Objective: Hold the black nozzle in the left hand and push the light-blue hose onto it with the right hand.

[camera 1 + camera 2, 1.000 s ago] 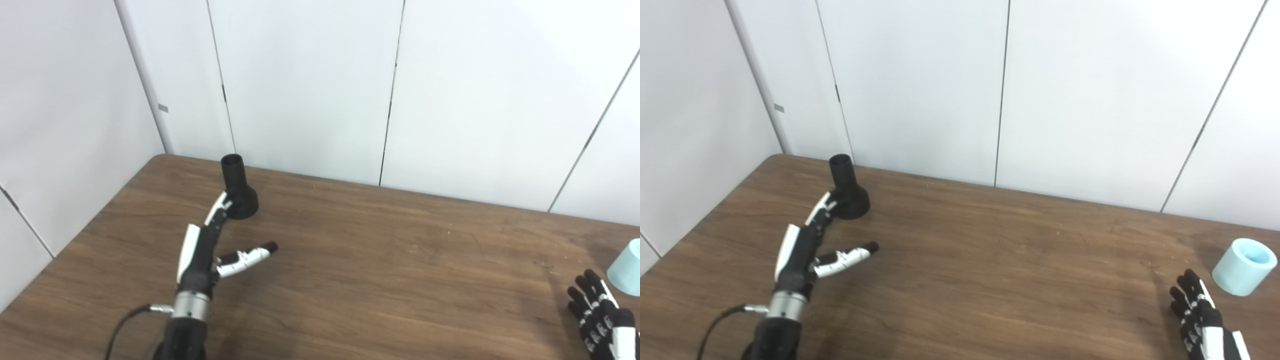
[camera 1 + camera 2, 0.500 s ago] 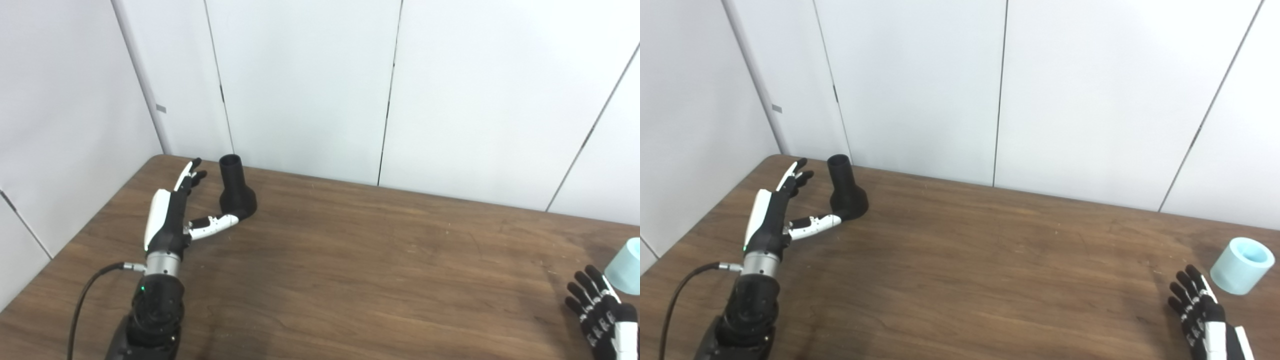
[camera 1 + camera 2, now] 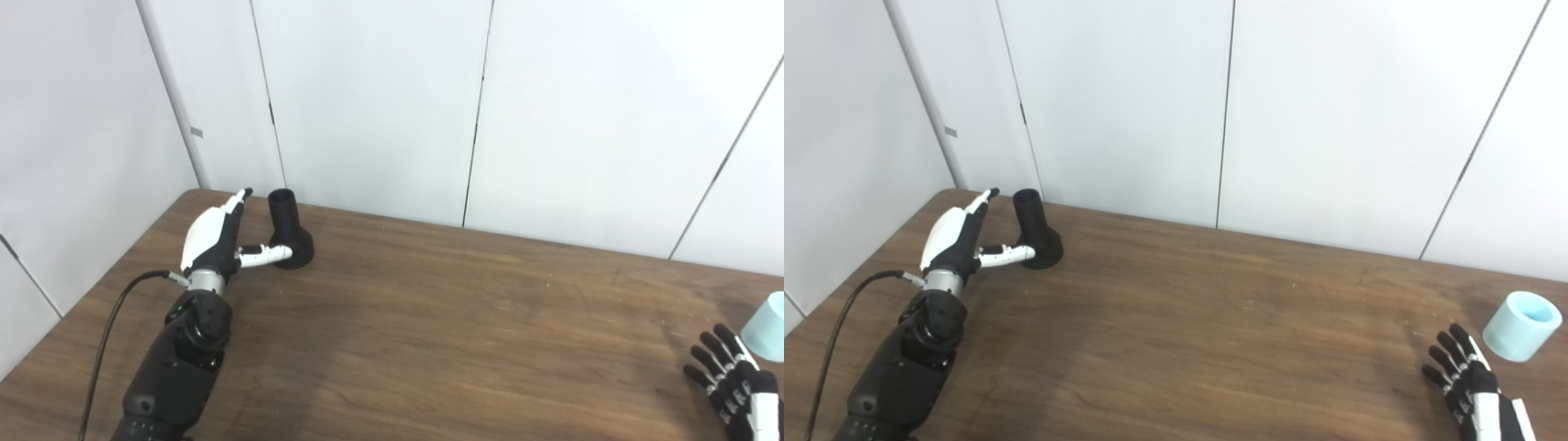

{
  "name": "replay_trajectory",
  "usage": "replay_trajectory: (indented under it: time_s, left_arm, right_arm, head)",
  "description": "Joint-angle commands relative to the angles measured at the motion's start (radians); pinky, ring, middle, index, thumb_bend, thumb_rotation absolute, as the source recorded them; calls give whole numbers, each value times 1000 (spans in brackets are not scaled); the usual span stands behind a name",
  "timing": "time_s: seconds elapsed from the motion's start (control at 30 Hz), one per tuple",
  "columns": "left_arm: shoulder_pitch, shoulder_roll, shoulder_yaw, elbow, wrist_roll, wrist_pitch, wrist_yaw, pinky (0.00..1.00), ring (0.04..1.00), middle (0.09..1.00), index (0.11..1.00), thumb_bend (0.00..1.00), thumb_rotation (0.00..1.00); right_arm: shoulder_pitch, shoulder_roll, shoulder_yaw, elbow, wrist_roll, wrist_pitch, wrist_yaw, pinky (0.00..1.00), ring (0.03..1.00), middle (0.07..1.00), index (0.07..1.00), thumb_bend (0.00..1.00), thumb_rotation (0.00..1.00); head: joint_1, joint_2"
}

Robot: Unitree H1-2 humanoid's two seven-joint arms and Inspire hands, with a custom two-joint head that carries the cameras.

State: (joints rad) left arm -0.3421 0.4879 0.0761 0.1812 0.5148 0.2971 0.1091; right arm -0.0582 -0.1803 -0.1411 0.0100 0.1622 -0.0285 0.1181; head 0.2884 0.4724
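The black nozzle (image 3: 288,233) stands upright on its flared base at the far left of the wooden table (image 3: 429,318). My left hand (image 3: 217,236) is open just left of it, fingers raised beside the neck and the thumb reaching to the base; nothing is held. The light-blue hose piece (image 3: 1522,326), a short cylinder, lies at the far right edge. My right hand (image 3: 1470,383) is open near the front right corner, fingers spread, a little short of the hose.
White wall panels (image 3: 380,104) close off the table's back and left sides right behind the nozzle. A black cable (image 3: 113,324) trails from my left wrist down to the front edge.
My left hand has moved forward and left from the table's front, turning upright beside the nozzle, thumb now at its base. The right hand has barely shifted.
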Motion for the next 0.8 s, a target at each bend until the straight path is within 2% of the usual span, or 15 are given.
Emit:
replay_trajectory:
  time_s: [0.0, 0.23, 0.33, 0.5, 0.77]
  left_arm:
    - [-70, 50, -23, 12, 33, 3, -8, 1000, 1000, 999, 926, 986, 423]
    - [-112, 70, -82, 62, 47, 22, -52, 1000, 1000, 997, 917, 1000, 484]
    - [-134, 56, -94, 78, 44, 64, -68, 1000, 1000, 988, 912, 1000, 500]
    - [-175, 40, -125, 139, 55, 106, -60, 1000, 1000, 984, 911, 1000, 504]
    - [-212, 47, -166, 212, 67, 119, -45, 1000, 1000, 977, 908, 1000, 511]
  right_arm:
    - [26, 21, 11, 28, -2, -23, -2, 811, 887, 895, 943, 562, 1000]
    - [22, 24, 12, 31, -19, -23, -11, 805, 881, 873, 940, 564, 1000]
    - [23, 26, 12, 16, -22, -13, -13, 813, 880, 873, 940, 558, 1000]
    - [22, 34, 11, 7, -18, -6, -14, 813, 874, 870, 941, 557, 1000]
    - [22, 42, 7, 2, -13, -2, -16, 813, 873, 849, 942, 558, 1000]
  head:
    - [-1, 2]
    - [-8, 7]
    - [-11, 8]
    - [-18, 10]
    - [-23, 15]
